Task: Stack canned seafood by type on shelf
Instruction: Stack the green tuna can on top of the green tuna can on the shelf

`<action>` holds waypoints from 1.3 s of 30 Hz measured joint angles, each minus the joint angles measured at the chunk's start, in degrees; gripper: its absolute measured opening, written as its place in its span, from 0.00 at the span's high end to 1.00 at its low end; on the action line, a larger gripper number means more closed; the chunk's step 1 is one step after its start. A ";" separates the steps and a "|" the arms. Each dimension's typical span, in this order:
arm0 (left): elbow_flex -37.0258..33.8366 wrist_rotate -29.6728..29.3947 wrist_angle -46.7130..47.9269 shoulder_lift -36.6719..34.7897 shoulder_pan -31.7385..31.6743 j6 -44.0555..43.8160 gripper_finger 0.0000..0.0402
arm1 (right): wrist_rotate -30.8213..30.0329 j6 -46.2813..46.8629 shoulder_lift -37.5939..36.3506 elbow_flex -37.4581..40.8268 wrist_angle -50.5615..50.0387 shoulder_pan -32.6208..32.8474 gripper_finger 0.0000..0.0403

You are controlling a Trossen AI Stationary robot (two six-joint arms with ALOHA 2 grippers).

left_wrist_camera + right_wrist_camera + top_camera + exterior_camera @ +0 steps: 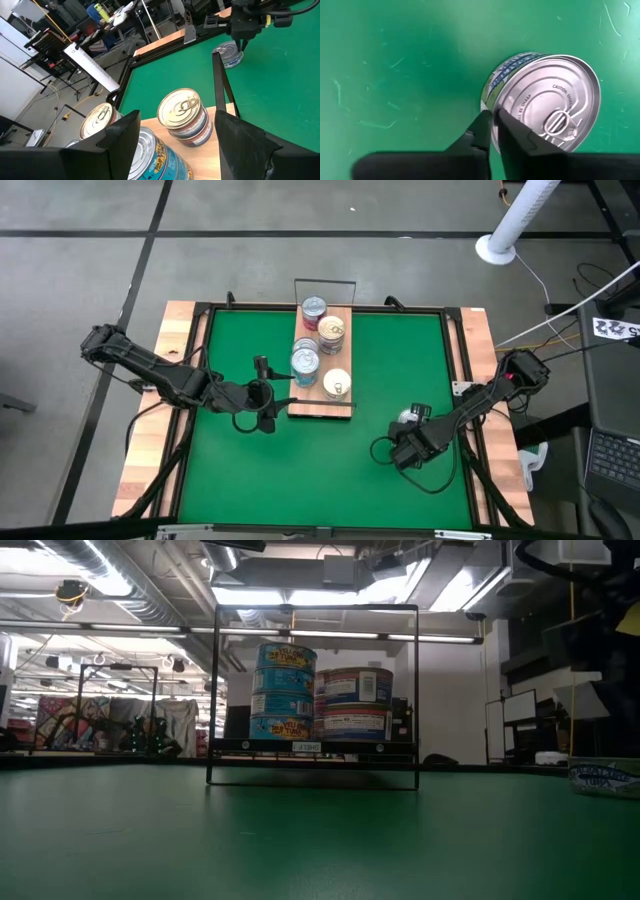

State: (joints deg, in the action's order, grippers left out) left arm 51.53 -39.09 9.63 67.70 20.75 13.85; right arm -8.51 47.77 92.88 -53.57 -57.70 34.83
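Note:
The wooden shelf (300, 408) lies on the green mat at the middle and carries several tins. These are a blue-labelled stack (305, 360), a cream-gold-topped stack (337, 385), another gold-topped stack (332, 335) and a silver-topped one (314, 312). My left gripper (272, 393) is partly open, just left of the shelf and level with the stacks. In its wrist view the gripper (175, 145) frames the gold-topped stack (182, 115) without touching it. A loose silver tin (545, 100) stands flat on the mat at the right (408, 417). My right gripper (492, 125) is shut, at that tin's edge. My right gripper comes from above with its shut fingertips (482, 127) over the loose tin's top rim (495, 102), on the side away from the pull tab. I cannot tell whether they touch it. The tin stands flat on the mat.
Thin dark wire rails stand at the shelf's short ends (312, 695). A dark frame and wooden borders (470, 350) edge the mat. Cables trail beside both arms. Bare green mat (330, 470) lies near the front edge, between the arms.

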 joint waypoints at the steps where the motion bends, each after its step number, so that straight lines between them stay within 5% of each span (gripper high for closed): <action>1: 0.00 0.00 -0.02 0.00 0.00 0.00 0.37 | -0.07 0.04 -0.02 0.15 0.11 0.02 0.95; 12: 0.00 1.71 -0.41 0.48 0.00 -0.46 0.37 | 0.55 0.15 0.00 0.90 0.52 0.02 0.99; 27: 0.00 3.79 -13.75 3.33 3.07 4.45 0.37 | 4.99 -0.03 0.37 -4.17 6.64 0.02 1.00; 39: 0.00 13.01 -35.60 18.74 6.02 10.10 0.37 | 7.02 -0.04 0.26 -4.30 22.34 0.02 1.00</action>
State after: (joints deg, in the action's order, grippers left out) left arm 51.53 -26.09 -25.97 86.45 26.77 23.95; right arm -1.50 47.72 93.14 -57.87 -35.37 34.85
